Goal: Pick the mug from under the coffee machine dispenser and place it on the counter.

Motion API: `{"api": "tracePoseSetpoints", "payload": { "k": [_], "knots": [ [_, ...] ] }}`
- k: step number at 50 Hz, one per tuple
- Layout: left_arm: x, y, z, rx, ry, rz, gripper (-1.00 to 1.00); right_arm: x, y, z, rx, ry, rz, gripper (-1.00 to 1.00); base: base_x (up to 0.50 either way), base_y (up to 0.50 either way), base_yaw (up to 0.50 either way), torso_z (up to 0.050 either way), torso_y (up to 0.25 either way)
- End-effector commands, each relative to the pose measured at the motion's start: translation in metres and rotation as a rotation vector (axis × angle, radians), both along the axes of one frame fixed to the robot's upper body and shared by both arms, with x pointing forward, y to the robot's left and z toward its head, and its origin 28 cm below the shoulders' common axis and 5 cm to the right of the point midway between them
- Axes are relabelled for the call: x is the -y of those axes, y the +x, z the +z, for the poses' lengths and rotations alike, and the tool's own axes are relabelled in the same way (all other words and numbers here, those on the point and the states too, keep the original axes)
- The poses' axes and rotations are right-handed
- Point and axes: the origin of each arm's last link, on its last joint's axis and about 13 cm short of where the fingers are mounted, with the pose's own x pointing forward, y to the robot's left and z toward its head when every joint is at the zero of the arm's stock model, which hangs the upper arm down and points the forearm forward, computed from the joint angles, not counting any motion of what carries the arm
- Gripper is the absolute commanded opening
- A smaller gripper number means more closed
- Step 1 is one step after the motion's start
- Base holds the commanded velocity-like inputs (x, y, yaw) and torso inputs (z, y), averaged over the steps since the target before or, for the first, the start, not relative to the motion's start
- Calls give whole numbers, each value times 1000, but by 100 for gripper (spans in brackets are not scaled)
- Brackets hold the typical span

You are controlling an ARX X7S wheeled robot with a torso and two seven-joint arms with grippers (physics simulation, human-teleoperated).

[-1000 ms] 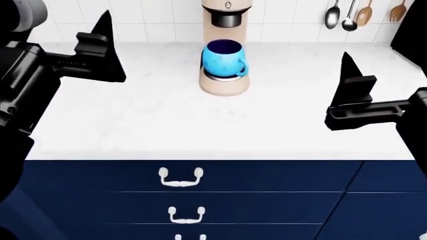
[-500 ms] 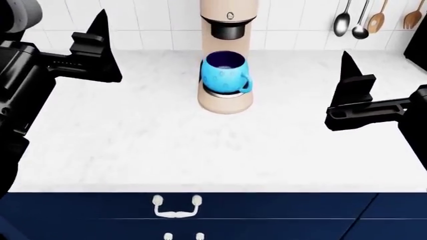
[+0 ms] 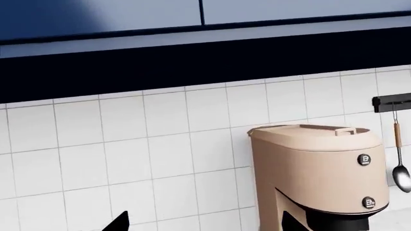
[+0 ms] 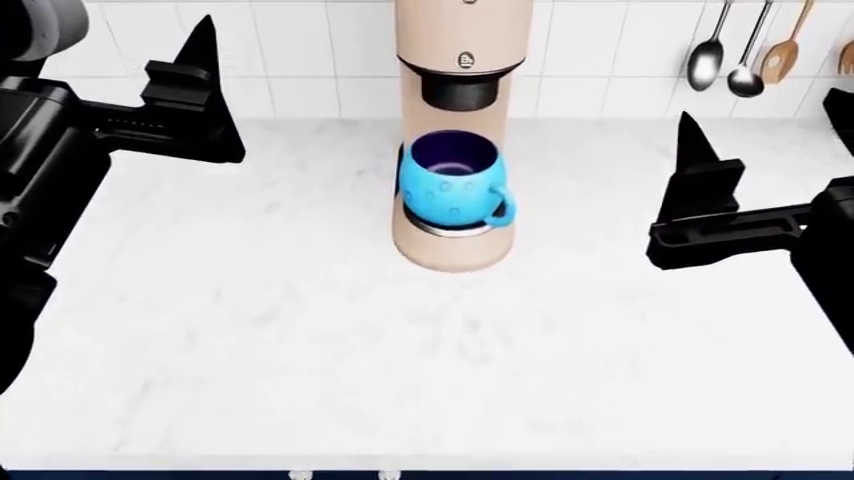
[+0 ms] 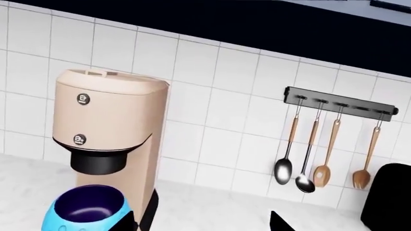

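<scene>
Left wrist view: beige coffee machine dispenser against white wall tiles, two round logos on its front, black nozzle just visible at the lower edge. Dark cabinet underside above the tiles. One silver spoon hanging from a black rail at the edge. Two black fingertips of the left gripper poking in, well apart, nothing between them.

Head view: blue dotted mug sitting on the round drip tray directly beneath the black nozzle, handle turned toward the right arm's side. White marble counter spreading in front. Left gripper raised on the left, well apart from the machine; right gripper raised on the other side, also well apart from the mug. Neither touching anything.

Right wrist view: dispenser with the mug under its nozzle, navy inside showing. Rail with four hanging utensils on the tiles; a black appliance at the edge. Right gripper fingertips spread wide, empty.
</scene>
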Motion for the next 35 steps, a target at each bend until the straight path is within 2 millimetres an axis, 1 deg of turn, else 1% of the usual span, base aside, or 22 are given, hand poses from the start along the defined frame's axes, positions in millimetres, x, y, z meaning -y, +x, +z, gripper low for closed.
{"api": "tracePoseSetpoints", "payload": {
  "k": [1, 22, 26, 28, 35],
  "knots": [
    [0, 2, -1, -5, 3, 6, 100, 1, 4, -2, -10, -3, 4, 100, 262, 0, 0, 0, 0],
    [2, 4, -1, -6, 10, 5, 100, 3, 6, -9, -29, -15, 3, 100, 259, 0, 0, 0, 0],
    [2, 4, 0, -6, 10, 4, 100, 4, 6, -11, -37, -31, 7, 100, 122, 0, 0, 0, 3],
    [2, 4, -1, -6, 10, 4, 100, 6, 3, -11, -50, -48, 24, 100, 0, 0, 0, 0, 0],
    [2, 4, -1, -5, 9, 1, 100, 19, -17, -13, -110, -87, 131, 100, 0, 0, 0, 0, 0]
  ]
}}
